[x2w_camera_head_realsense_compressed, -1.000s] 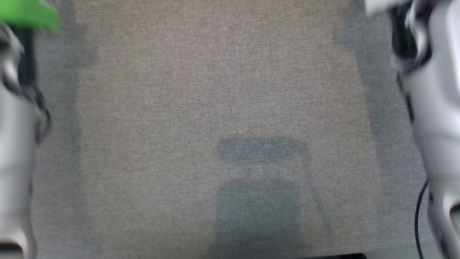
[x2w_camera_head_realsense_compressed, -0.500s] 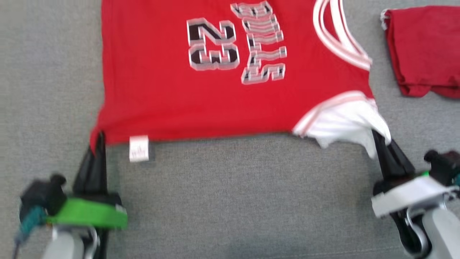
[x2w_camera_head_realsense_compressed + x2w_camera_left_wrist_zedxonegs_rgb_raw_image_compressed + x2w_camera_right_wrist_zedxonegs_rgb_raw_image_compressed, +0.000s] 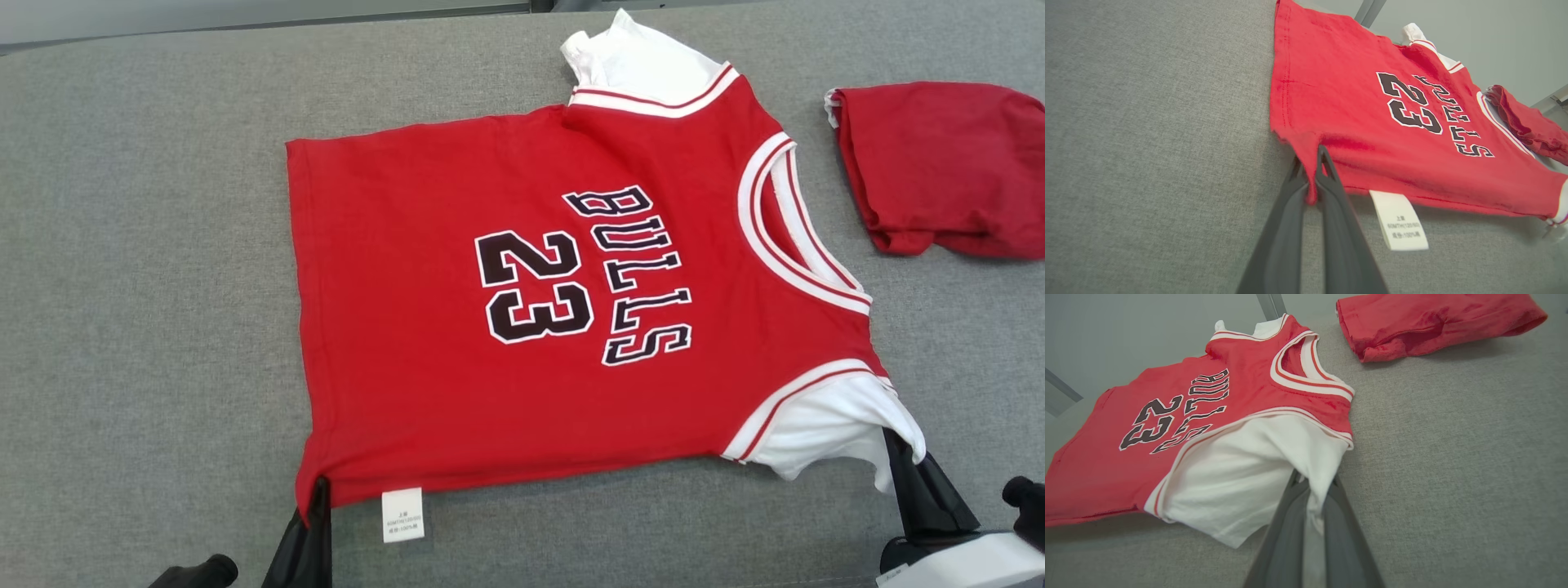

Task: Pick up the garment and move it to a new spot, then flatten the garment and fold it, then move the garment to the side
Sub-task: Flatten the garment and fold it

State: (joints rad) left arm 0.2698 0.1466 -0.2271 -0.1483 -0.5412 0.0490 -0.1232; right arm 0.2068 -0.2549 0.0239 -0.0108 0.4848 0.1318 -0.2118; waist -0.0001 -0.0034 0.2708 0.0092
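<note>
**Head view:** the red jersey (image 3: 522, 310) is seen spread face up on the grey padded surface (image 3: 147, 327), collar toward the robot's right, with a second red cloth (image 3: 947, 163) lying apart beyond it. The near hem corner is pinched by the left gripper (image 3: 320, 490), and the near white sleeve (image 3: 833, 425) by the right gripper (image 3: 896, 445). **Left wrist view:** the jaws are shown clamped on the red corner, beside the white care label (image 3: 1399, 220). **Right wrist view:** sleeve fabric is shown gripped between closed jaws. The flattening step is judged to be in hand. Next, the near edge must be drawn taut and laid smooth before any fold is made.
</note>
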